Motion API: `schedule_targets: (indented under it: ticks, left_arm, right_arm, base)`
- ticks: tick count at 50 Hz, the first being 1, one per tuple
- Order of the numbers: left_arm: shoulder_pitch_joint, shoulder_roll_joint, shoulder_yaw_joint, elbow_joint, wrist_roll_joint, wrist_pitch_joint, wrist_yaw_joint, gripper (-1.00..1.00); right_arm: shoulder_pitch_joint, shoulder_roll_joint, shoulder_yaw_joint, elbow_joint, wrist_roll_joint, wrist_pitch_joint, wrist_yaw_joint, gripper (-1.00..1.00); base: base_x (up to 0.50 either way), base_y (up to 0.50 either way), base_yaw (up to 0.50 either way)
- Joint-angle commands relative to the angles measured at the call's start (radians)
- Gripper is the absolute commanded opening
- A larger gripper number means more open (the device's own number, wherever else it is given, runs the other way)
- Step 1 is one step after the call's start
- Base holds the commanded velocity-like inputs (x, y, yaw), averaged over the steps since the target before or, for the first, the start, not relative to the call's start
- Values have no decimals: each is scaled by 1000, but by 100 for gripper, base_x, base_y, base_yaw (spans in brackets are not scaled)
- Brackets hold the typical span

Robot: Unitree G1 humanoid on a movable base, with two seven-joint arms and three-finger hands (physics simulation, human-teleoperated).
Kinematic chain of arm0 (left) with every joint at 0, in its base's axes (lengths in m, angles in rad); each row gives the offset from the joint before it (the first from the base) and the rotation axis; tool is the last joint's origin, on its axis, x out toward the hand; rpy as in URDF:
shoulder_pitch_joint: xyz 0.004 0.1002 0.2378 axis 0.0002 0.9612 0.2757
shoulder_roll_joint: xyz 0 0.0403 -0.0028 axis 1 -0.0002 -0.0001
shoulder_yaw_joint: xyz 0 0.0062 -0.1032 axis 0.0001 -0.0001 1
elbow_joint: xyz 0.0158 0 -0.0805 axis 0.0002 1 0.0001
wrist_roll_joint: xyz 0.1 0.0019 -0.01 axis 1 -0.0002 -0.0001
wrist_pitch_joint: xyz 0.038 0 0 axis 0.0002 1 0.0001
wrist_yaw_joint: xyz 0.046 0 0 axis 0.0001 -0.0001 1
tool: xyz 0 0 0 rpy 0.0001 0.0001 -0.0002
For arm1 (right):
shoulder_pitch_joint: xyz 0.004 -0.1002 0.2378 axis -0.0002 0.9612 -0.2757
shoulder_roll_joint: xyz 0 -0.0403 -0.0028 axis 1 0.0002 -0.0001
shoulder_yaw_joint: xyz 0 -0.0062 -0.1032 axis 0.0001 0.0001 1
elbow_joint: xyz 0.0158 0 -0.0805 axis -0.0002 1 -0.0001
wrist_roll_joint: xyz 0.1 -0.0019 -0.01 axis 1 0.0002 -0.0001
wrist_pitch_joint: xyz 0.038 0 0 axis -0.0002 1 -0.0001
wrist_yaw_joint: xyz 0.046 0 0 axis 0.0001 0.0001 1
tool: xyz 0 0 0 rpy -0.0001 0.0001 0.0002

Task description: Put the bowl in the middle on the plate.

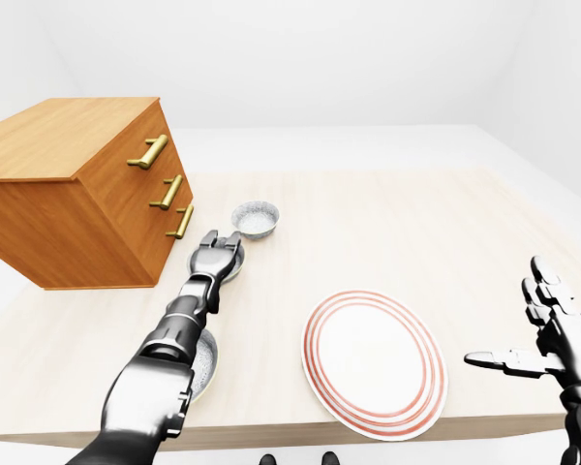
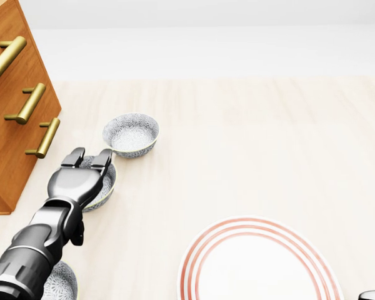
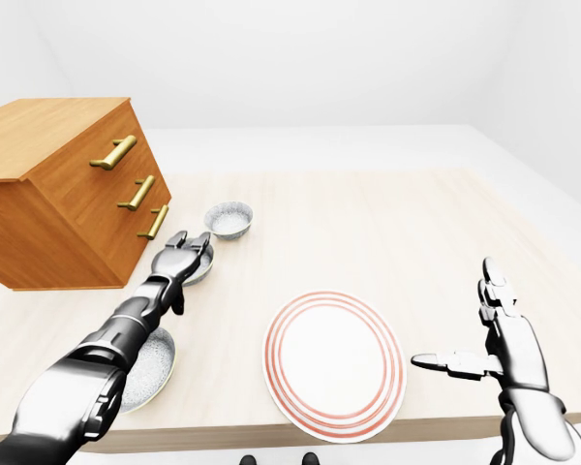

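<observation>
Three patterned grey bowls stand in a line at the left of the wooden table. The middle bowl lies nearest the dresser's handles. My left hand [image 2: 89, 157] is stretched over the middle bowl [image 2: 106, 186], fingers open and straight above its rim, hiding most of it. My forearm partly covers the near bowl [image 2: 62, 284]. The white plate with red rings [image 1: 374, 360] lies near the table's bottom edge, right of the bowls. To the plate's right my right hand [image 1: 547, 334] hovers open, holding nothing.
A wooden dresser [image 1: 68, 194] with three brass handles stands at the table's left, close to the bowls. The table edge [image 1: 368, 431] runs along the bottom of the left-eye view. Pale tabletop stretches above and to the right of the plate.
</observation>
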Motion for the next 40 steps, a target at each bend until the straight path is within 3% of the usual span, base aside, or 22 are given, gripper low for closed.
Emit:
schedule_targets:
  ticks: [1, 40]
  left_arm:
    - [-1, 0, -1, 17, -3, 0, 7, 100]
    - [-5, -17, -2, 44, -3, 0, -2, 100]
  right_arm:
    - [4, 7, -5, -21, -4, 0, 9, 100]
    - [4, 10, -7, -23, -10, 0, 11, 100]
  base:
    - [0, 0, 0]
    - [0, 0, 0]
